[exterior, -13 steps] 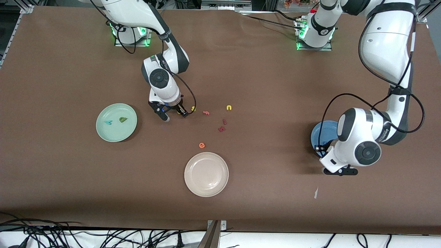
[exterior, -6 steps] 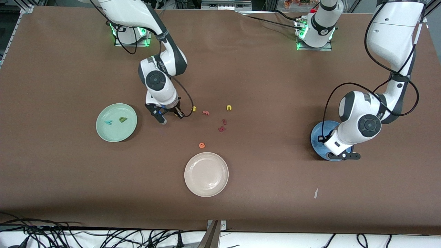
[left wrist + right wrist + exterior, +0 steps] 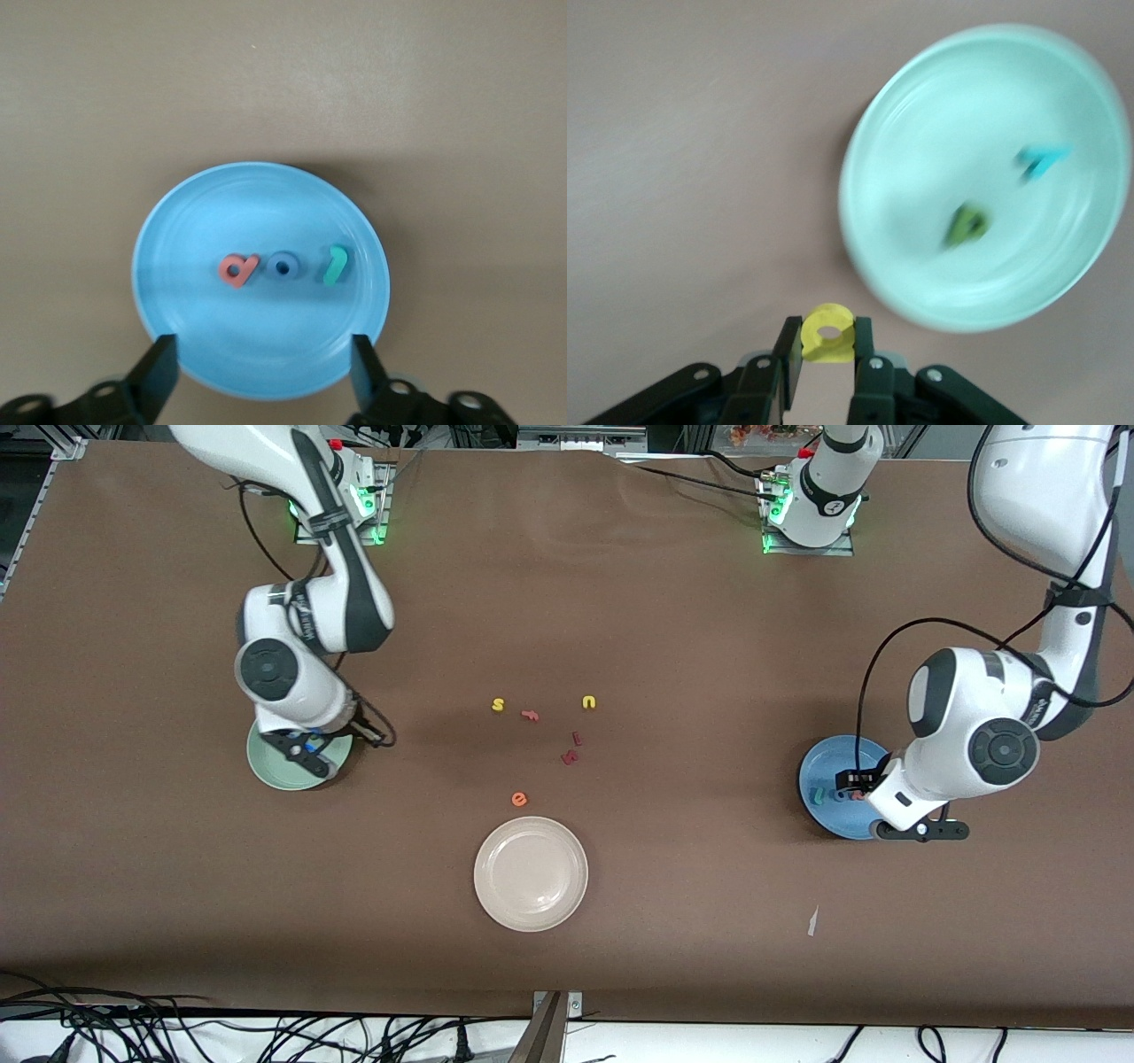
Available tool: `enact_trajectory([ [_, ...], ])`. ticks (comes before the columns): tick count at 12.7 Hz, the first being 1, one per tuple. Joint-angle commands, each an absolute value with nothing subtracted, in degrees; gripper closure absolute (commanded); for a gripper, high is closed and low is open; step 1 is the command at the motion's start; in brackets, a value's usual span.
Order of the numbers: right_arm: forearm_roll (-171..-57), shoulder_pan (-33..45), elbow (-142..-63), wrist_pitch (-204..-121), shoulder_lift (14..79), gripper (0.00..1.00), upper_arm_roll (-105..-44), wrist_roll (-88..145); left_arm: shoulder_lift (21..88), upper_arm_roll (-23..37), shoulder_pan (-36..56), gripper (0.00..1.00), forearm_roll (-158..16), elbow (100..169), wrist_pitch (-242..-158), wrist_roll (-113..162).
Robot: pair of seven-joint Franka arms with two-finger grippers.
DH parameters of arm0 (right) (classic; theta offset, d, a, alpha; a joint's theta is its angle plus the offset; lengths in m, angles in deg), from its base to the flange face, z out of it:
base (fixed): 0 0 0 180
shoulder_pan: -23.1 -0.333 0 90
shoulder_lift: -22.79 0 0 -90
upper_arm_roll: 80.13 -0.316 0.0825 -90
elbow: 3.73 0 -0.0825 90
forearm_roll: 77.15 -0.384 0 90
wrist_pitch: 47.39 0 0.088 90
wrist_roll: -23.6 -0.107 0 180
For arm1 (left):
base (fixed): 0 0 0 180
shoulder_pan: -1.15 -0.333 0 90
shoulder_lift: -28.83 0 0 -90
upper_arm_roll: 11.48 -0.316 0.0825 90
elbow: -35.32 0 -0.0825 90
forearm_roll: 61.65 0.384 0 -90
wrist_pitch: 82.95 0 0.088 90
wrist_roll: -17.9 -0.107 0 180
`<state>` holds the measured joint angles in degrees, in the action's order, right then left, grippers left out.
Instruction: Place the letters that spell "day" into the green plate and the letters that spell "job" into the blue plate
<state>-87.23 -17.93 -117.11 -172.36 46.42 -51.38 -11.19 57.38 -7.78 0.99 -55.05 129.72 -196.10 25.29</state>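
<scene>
Blue plate (image 3: pixel 177 221), left arm's end of the table: holds salmon "d" (image 3: pixel 237 269), blue "o" (image 3: pixel 283 266), teal "j" (image 3: pixel 335 265); left gripper (image 3: pixel 263 372) above, fingers spread, apparently emptied.

Green plate (image 3: pixel 921 150): holds "d" (image 3: pixel 967 223), "y" (image 3: pixel 1042 160).

Right gripper (image 3: pixel 827 354) over its edge, fingers pinching the yellow "a" (image 3: pixel 827 334), presumably for delivery.

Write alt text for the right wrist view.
The right gripper is shut on a small yellow foam letter "a" above the brown table, beside the round pale mint-green plate. An olive-green "d" and a teal "y" lie in the plate.
</scene>
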Motion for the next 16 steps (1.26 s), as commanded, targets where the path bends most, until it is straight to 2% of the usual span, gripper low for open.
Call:
enact_trajectory([
  [1, -87.9, -13.5, -117.4, -172.9, 49.8, 0.89, -49.7, 1.1, 53.5, -7.5, -0.2, 0.00, -53.7, 126.8, -187.3, 24.8],
  [2, -88.5, -10.6, -117.4, -174.1, 50.6, 0.88, -50.2, 4.5, 52.7, -7.5, -0.3, 0.00, -53.6, 125.2, -182.8, 24.8],
  [3, -89.4, -10.0, -117.5, -175.2, 51.7, 0.78, -50.7, 7.3, 52.5, -7.5, -0.5, 0.00, -53.5, 123.0, -178.4, 24.9],
  [4, -89.7, -10.0, -117.8, -175.3, 52.1, 0.53, -50.7, 8.3, 52.3, -7.6, -1.0, 0.00, -53.5, 121.6, -176.1, 24.3],
  [5, -89.8, -9.6, -117.6, -175.3, 52.1, 0.01, -50.7, 8.6, 50.8, -7.4, -2.1, 0.00, -53.7, 121.5, -175.6, 24.1],
  [8, -89.7, -9.9, -115.2, -171.7, 48.1, 0.00, -50.8, 8.9, 47.4, -7.2, -4.8, 0.00, -55.6, 121.5, -175.8, 24.7],
  [13, -89.6, -9.8, -103.9, -151.9, 43.4, 0.00, -48.2, 18.4, 36.7, -7.3, -3.7, 0.00, -59.9, 123.5, -177.4, 24.1],
  [16, -89.0, -9.8, -99.7, -145.4, 39.7, 0.00, -46.6, 27.2, 32.1, -7.1, -2.4, 0.00, -63.3, 126.5, -177.3, 24.3],
])
